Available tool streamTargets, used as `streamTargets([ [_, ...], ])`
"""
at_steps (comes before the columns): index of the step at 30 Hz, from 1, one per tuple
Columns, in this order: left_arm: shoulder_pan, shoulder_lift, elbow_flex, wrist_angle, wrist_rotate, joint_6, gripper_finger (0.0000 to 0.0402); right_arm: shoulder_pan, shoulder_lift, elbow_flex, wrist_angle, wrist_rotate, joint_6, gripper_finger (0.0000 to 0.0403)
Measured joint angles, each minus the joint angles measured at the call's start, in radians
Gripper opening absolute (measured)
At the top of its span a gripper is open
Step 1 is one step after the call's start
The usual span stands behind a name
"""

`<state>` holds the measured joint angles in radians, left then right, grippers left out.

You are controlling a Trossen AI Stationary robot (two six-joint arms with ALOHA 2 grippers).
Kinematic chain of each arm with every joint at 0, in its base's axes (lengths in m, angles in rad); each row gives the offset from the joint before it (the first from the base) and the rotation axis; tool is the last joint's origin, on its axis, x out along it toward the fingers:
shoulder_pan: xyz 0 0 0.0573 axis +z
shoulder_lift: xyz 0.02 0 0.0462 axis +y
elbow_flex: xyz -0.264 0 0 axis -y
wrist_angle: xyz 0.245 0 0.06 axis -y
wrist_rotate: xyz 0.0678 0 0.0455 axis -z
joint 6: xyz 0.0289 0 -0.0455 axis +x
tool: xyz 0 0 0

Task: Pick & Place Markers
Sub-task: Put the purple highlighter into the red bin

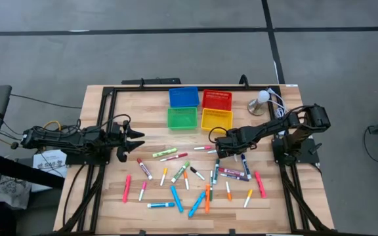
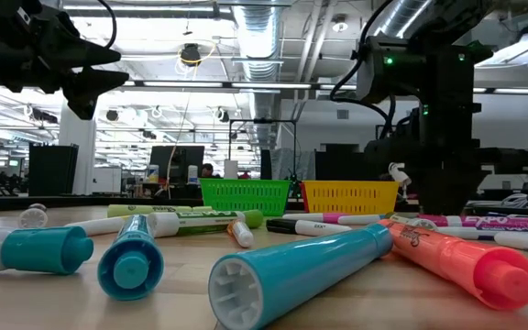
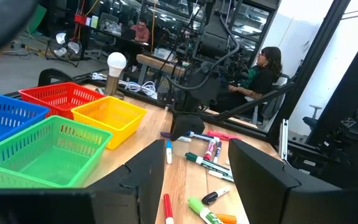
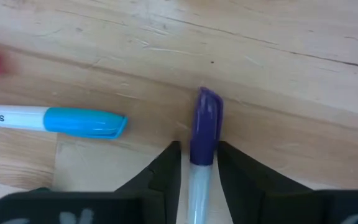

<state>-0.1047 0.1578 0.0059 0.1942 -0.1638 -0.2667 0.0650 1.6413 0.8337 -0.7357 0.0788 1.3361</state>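
Many markers [image 1: 189,177] lie scattered on the wooden table [image 1: 104,196], most of them in its near half. My right gripper [image 4: 199,163] points down at the table's middle right [image 1: 219,148]. Between its fingers lies a white-bodied marker with a purple cap [image 4: 205,121]. Beside that one lies a white marker with a light blue cap [image 4: 82,120]. My left gripper [image 1: 134,140] hovers level over the table's left side, open, with nothing between its fingers [image 3: 197,186]. My right gripper has its two fingers part open around the purple-capped marker, not yet closed on the white barrel just behind the cap [image 4: 200,171]. The fingers come from above, pointing down, and lie across the marker. The marker lies flat on the table, and its cap end [image 4: 209,96] sticks out beyond the fingers.
Four small bins stand in a square at the far middle: blue [image 1: 183,97], red [image 1: 216,99], green [image 1: 182,118], yellow [image 1: 216,119]. A white bulb on a stand [image 1: 261,99] with cables sits at the far right. People sit in the room beyond the table [image 3: 263,68].
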Motion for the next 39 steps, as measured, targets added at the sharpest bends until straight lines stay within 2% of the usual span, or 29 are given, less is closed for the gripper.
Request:
streamTargets([
  [11, 0.000, 0.000, 0.000, 0.002, 0.000, 0.000, 0.0177, 0.000, -0.001, 0.000, -0.005, 0.003, -0.001, 0.0040],
  [24, 0.000, 0.000, 0.000, 0.002, 0.000, 0.000, 0.0177, 0.000, -0.029, 0.064, -0.029, -0.027, -0.024, 0.0049],
  [30, 0.000, 0.006, 0.000, 0.004, 0.000, 0.000, 0.0177, 0.000, -0.102, 0.120, -0.059, -0.054, -0.062, 0.0049],
  [39, 0.000, 0.022, 0.000, 0.008, 0.000, 0.000, 0.0177, -0.021, -0.296, 0.155, -0.065, -0.046, -0.154, 0.0049],
])
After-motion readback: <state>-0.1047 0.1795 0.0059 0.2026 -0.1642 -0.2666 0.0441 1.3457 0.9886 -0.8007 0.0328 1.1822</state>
